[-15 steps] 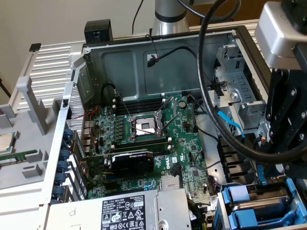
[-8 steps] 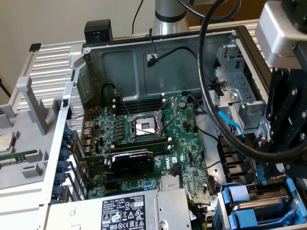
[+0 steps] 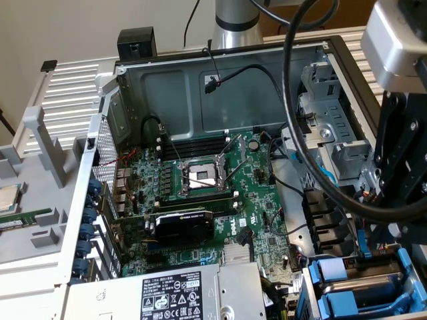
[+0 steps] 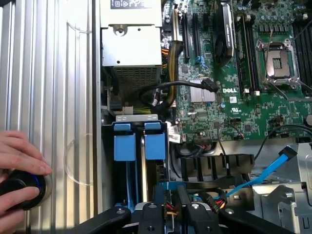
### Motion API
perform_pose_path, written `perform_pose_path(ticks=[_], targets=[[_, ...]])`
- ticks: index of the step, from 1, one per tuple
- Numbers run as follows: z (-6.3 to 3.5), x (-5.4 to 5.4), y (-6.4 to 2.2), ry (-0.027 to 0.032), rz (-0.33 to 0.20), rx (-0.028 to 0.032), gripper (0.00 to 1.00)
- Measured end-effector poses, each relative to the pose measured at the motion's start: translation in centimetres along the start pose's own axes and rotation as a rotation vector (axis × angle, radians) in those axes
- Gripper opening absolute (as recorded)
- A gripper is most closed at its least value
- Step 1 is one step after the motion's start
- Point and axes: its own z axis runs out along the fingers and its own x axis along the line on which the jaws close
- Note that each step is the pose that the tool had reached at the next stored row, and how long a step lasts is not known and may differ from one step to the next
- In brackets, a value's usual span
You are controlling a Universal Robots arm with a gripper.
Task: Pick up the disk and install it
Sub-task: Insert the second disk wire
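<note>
My gripper point(image 3: 390, 230) hangs over the drive bay at the exterior view's right, inside the open computer case point(image 3: 220, 80). In the wrist view the two black fingers point(image 4: 157, 207) stand close together, holding nothing; a narrow bright blue plastic edge point(image 4: 165, 186) lies beyond them. I take that edge to be a cable connector by the bay. Right beside the gripper point(image 4: 169, 199), two blue drive carriers point(image 4: 124, 146) point(image 4: 155, 145) sit upright in the bay.
The motherboard point(image 3: 200, 193) with its open processor socket point(image 3: 202, 177) fills the case floor. The grey power supply point(image 4: 130, 34) borders the bay. A loose blue data cable point(image 4: 273, 168) and thick black cables point(image 3: 293, 133) lie nearby. A person's hand point(image 4: 19, 156) rests on a black button.
</note>
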Motion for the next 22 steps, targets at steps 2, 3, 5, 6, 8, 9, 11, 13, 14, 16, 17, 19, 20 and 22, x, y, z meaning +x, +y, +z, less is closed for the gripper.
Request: perform_pose_path(ticks=[2,3,5,6,8,9,11,13,14,16,17,19,20,22], targets=[[-0.01,-0.08,-0.16,-0.0001,0.0,0.0,0.24],[-0.02,-0.12,-0.2,-0.0001,0.0,0.0,0.24],[-0.05,-0.18,-0.33,0.0,0.0,0.0,0.24],[-0.09,-0.2,-0.41,0.0,0.0,0.0,0.24],[-0.21,-0.28,-0.48,0.0001,0.0,0.0,0.24],[-0.28,-0.31,-0.51,0.0,0.0,0.0,0.24],[-0.39,-0.34,-0.53,-0.0002,0.0,0.0,0.24],[-0.44,-0.41,-0.55,-0.0001,0.0,0.0,0.24],[-0.46,-0.44,-0.54,0.0001,0.0,0.0,0.24],[-0.47,-0.5,-0.55,0.0,0.0,0.0,0.24],[-0.48,-0.54,-0.56,0.0,0.0,0.0,0.24],[-0.48,-0.55,-0.57,0.0001,0.0,0.0,0.24],[-0.48,-0.56,-0.57,0.0001,0.0,0.0,0.24],[-0.48,-0.56,-0.57,-0.0001,0.0,0.0,0.24]])
